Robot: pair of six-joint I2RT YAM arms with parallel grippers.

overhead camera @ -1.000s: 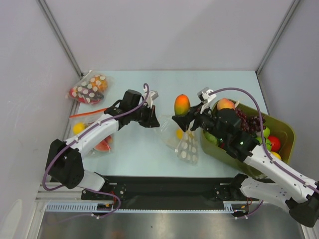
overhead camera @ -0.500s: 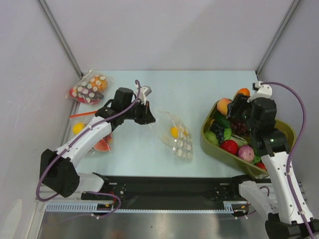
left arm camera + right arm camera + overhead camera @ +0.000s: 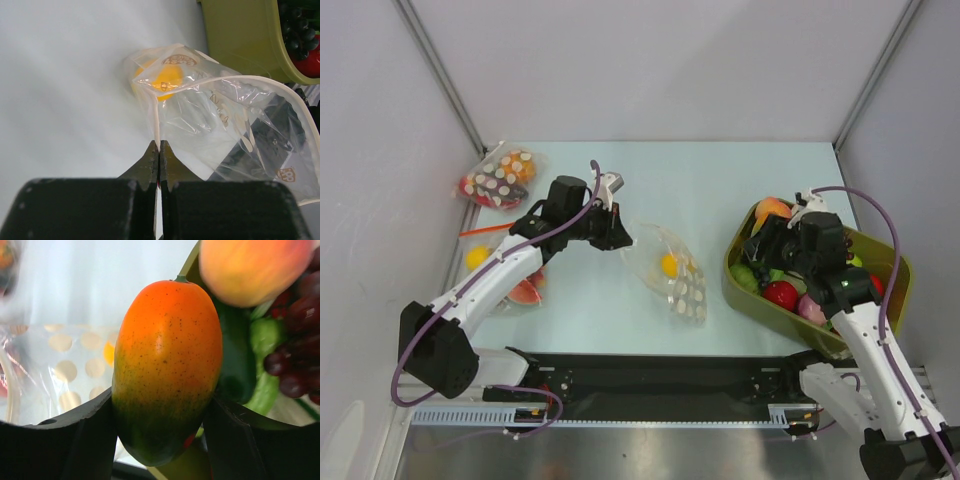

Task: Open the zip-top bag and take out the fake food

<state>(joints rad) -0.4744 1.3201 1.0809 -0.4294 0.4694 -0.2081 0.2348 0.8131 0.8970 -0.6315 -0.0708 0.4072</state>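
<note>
Zip-top bag (image 3: 685, 290): lies on the tabletop (image 3: 720, 180) near centre, between the two arms, just left of the olive bin (image 3: 895, 265). White dots cluster at its near end. The mouth gapes, and the white rim arcs wide in the left wrist view.

Bag contents: one yellow fruit (image 3: 668, 264), sitting against the far inner wall. Nothing else is discernible inside.

Left hand (image 3: 159, 147): clenched on the bag's rim, fingers pressed together with the plastic edge between them.

Right hand (image 3: 160, 397): over the bin's left end, grasping a mango-shaped fruit (image 3: 167, 355), orange above and green below, clamped between both fingers.

Bin contents: peach (image 3: 255, 267) at the far left corner, dark grape bunch (image 3: 295, 340), green piece (image 3: 262, 335), and a red round fruit (image 3: 780, 295) near the front wall.

Far left of the tabletop: a dotted bag (image 3: 498, 178) showing red and orange. Nearer, there is a clear bag (image 3: 510, 275) with an orange-red strip, holding yellow and red pieces.

Obscured:
- The right arm (image 3: 860, 320) covers most of the bin from above, so the full contents are not countable.
- The held fruit is hard to pick out in the top view, and I cannot tell whether it touches the fruit beneath.
- The left arm (image 3: 510, 265) crosses the clear bag and hides its middle.
- In the right wrist view the zip-top bag shows plainly left of the held fruit, which partly hides the yellow one.
</note>
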